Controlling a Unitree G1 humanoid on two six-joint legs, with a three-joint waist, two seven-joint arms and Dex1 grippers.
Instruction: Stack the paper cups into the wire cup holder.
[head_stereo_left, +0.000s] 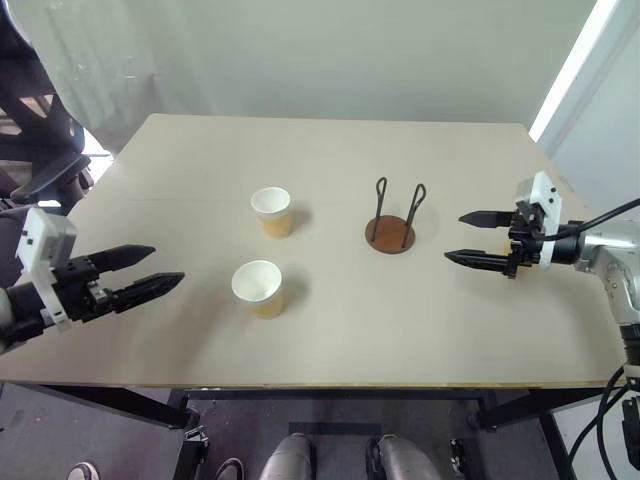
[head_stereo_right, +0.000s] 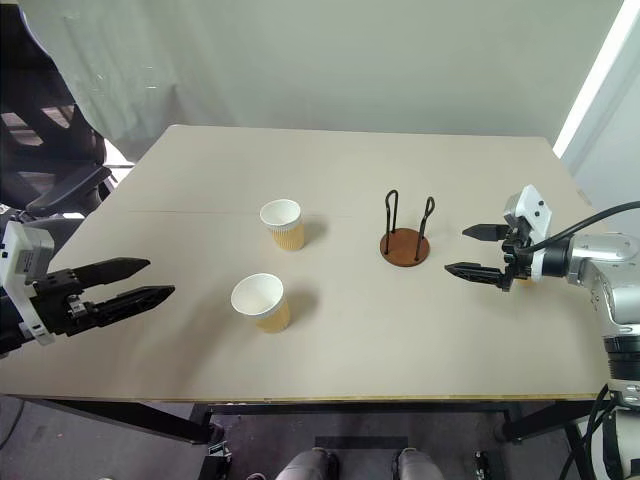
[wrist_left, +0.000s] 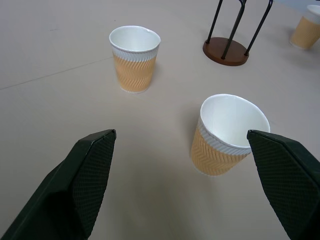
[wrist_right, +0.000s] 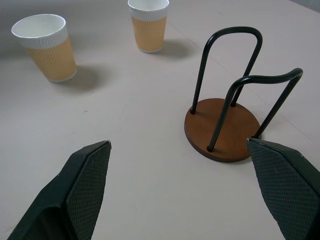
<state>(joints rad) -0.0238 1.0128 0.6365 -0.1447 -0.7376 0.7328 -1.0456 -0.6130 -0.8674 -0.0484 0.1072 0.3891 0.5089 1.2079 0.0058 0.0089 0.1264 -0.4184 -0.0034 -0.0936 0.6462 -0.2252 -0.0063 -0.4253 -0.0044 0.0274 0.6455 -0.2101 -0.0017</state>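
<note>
- Beige table (head_stereo_left: 330, 330) before a plain pale wall carries everything; no cup is in the holder yet
- Holder (head_stereo_left: 390, 234) stands upright right of the table's middle, its two wire loops empty
- Near cup (head_stereo_left: 258, 288) stands upright toward the front edge, far cup (head_stereo_left: 271, 212) behind it, both left of the holder
- Third cup (wrist_left: 305, 31) shows in the left wrist view beyond the holder, toward the right edge
- Left gripper (head_stereo_left: 142, 270) hangs over the front-left corner, jaws wide apart and empty, aimed at the near cup and the closer arm to it
- Right gripper (head_stereo_left: 478, 238) hovers just right of the holder, jaws spread, holding nothing
</note>
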